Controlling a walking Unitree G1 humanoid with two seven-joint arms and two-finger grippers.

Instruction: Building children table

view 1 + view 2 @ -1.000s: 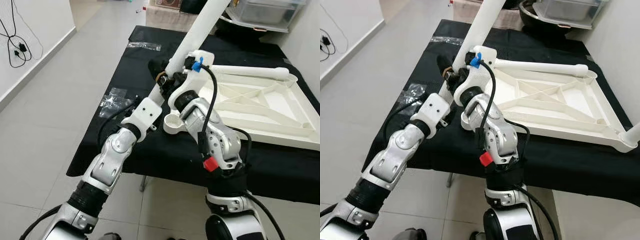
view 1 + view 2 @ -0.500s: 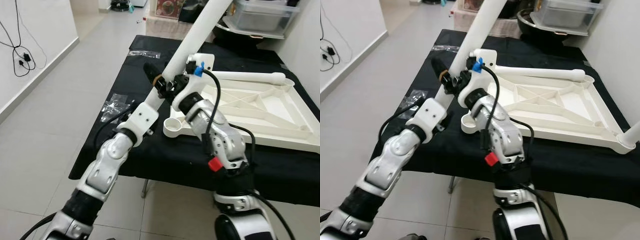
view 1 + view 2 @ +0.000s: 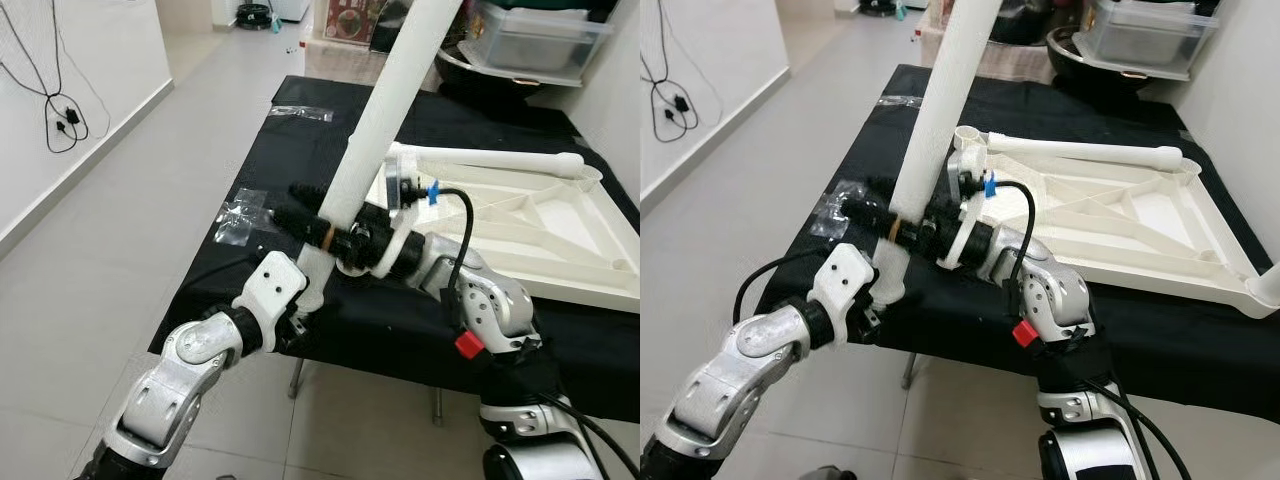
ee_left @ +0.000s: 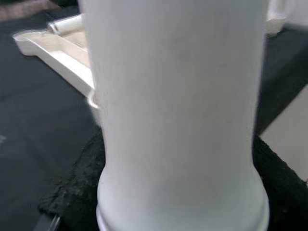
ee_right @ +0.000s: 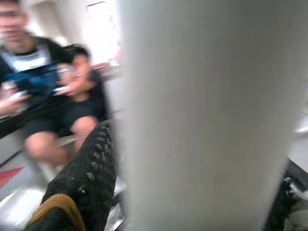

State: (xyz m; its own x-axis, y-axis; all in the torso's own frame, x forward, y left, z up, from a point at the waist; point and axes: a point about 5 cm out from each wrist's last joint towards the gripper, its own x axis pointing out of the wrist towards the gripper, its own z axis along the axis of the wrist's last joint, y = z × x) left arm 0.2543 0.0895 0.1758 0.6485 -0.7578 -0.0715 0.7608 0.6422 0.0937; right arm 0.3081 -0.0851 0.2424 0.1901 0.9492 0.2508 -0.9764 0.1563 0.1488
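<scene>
Claws: left claw (image 3: 312, 222) and right claw (image 3: 345, 240) both clamp the white leg (image 3: 385, 105).
Risk: tilted leg misses the tabletop (image 3: 560, 235) socket, jams.

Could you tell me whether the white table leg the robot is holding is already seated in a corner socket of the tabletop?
No, both grippers hold the white leg up at a slant in front of the upturned tabletop, its lower end off the socket.

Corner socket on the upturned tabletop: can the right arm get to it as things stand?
Probably not yet: the right gripper and left gripper both clamp the white leg, so neither is free. The corner socket itself lies open nearby.
</scene>
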